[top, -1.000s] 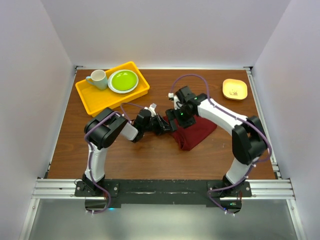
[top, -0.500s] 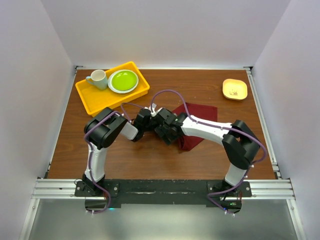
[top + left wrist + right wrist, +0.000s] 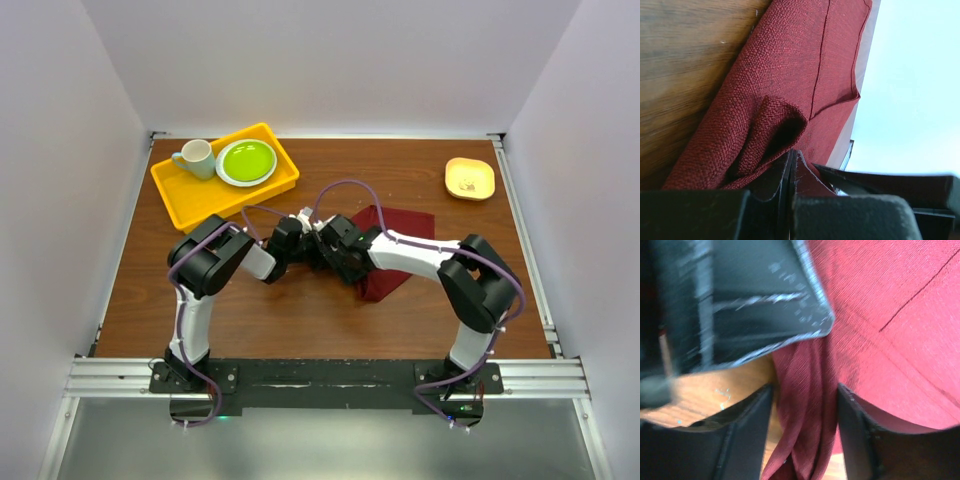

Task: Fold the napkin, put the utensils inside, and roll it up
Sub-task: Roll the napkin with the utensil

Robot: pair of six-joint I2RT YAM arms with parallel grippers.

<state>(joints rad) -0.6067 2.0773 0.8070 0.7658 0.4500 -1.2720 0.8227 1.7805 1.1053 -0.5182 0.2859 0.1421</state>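
Your left tool (image 3: 791, 156) is clenched, its jaws pressed flat together on a small pinch of the napkin (image 3: 405, 236). In the left wrist view the maroon weave puckers into a pocket right where the tips meet.

Your right tool (image 3: 805, 390) stands with its jaws apart, one on each side of a raised ridge of the same cloth. The ridge does not fill the gap: bare wood shows between it and the left finger. The fingers (image 3: 747, 432) do not bite on it yet, they only straddle it.

The napkin lies on the bench (image 3: 300, 315) right of centre, part folded, its left edge gathered where the two tools meet. The far right corner lies flat on the wood.

From above, both tools overlap into one dark cluster, so their tips and the gathered edge are hidden there. In the right wrist view a blurred dark block covers the upper left; which part it is cannot be made out.

At the far left sits a yellow tray (image 3: 190, 198) holding a green plate (image 3: 247, 160) and a cup (image 3: 197, 158). A small yellow dish (image 3: 469, 178) sits at the far right.
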